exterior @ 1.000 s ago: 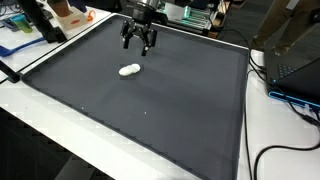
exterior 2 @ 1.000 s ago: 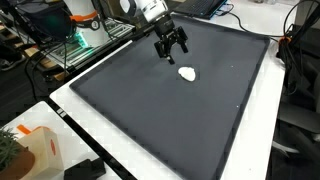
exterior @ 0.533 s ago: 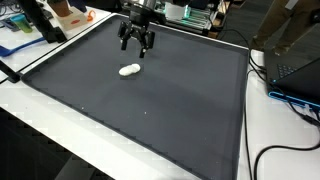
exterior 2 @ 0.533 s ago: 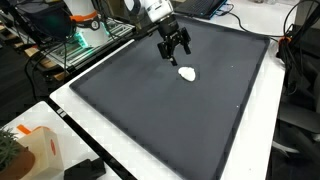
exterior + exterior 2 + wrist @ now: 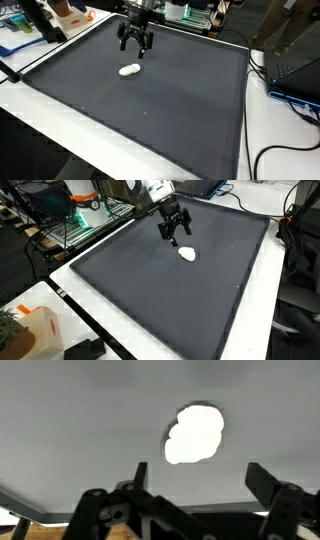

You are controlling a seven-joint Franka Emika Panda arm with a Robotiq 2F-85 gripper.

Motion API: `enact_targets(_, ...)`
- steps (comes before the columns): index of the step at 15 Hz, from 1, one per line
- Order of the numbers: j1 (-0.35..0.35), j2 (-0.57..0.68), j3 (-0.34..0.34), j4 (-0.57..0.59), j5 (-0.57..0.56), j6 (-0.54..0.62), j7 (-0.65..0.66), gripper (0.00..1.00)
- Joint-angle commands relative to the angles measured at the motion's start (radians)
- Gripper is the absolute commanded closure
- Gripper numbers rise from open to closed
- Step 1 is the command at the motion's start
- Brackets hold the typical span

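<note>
White lump (image 5: 130, 70) lies just below the end effector (image 5: 137, 46), untouched, the jaws spread wide. Lowering would likely go best centred over it, one jaw on each side.

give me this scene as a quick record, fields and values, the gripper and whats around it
gripper: Robotiq gripper, jaws open, holding nothing
height: hangs above the mat, not touching it
nearest thing: small white lump, kind too blurred to tell
lump state: lying flat on the mat, apart from the fingers
wrist view: white lump lies ahead, in line with the gap between the fingers
surface: dark grey mat on a white table
contact: none visible in both exterior views
</note>
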Motion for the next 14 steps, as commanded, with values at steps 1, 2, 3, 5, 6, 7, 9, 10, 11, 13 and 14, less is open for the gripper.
enact_targets(1, 0.009, -0.013, -0.024, 0.006, 0.013, -0.045, -0.011, 0.0)
enact_targets(2, 0.011, -0.02, -0.033, 0.01, 0.014, -0.066, -0.015, 0.0)
enact_targets(3, 0.016, -0.023, -0.043, 0.014, 0.015, -0.08, -0.018, 0.0)
enact_targets(5, 0.033, -0.027, -0.076, 0.029, 0.017, -0.131, -0.025, 0.0)
enact_targets(6, 0.043, -0.029, -0.095, 0.039, 0.016, -0.165, -0.025, 0.0)
enact_targets(7, 0.048, -0.035, -0.108, 0.048, 0.01, -0.208, -0.02, 0.0)
enact_targets(9, 0.076, -0.039, -0.154, 0.07, -0.004, -0.296, -0.006, 0.0)
enact_targets(10, 0.096, -0.037, -0.184, 0.082, -0.016, -0.334, 0.008, 0.0)
enact_targets(11, 0.106, -0.04, -0.201, 0.098, -0.021, -0.372, 0.027, 0.0)
enact_targets(13, -0.015, -0.036, -0.094, 0.089, -0.13, -0.324, 0.097, 0.0)
enact_targets(14, -0.025, -0.043, -0.084, 0.101, -0.127, -0.349, 0.096, 0.0)
